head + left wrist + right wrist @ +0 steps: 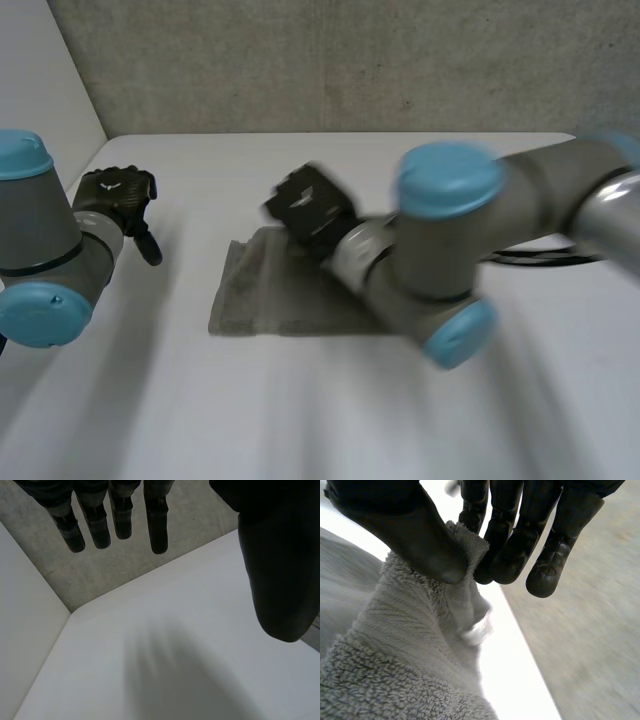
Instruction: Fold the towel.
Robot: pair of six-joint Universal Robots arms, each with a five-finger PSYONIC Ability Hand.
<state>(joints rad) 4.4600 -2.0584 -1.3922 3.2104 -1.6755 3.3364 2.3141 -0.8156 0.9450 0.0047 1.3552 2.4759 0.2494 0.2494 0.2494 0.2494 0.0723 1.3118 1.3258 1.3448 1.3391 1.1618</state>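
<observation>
The white bench (pixel 300 420) is the biggest thing here. A grey wall (pixel 350 60) stands behind it at the far side.

The right arm (pixel 450 250) reaches in across the bench from the right side. The left arm (pixel 40 240) is bent at the left side of the bench.

The towel (pixel 260 295) is grey and fluffy. It lies near the middle of the bench. A large part of it is lifted off the bench. At its far edge, an end of it is held up high by the right hand.

The right hand (pixel 310 205) is at that far edge of the towel. In the right wrist view its thumb (pixel 410 535) and its fingers (pixel 510 555) are closed on the raised end. The towel is pinched between them.

The left hand (pixel 118 195) is over the left part of the bench, well apart from the towel. In the left wrist view its fingers (pixel 115 515) are straight and spread a bit, with the thumb (pixel 280 570) off to one side. It holds nothing. Bare white bench is under its palm.
</observation>
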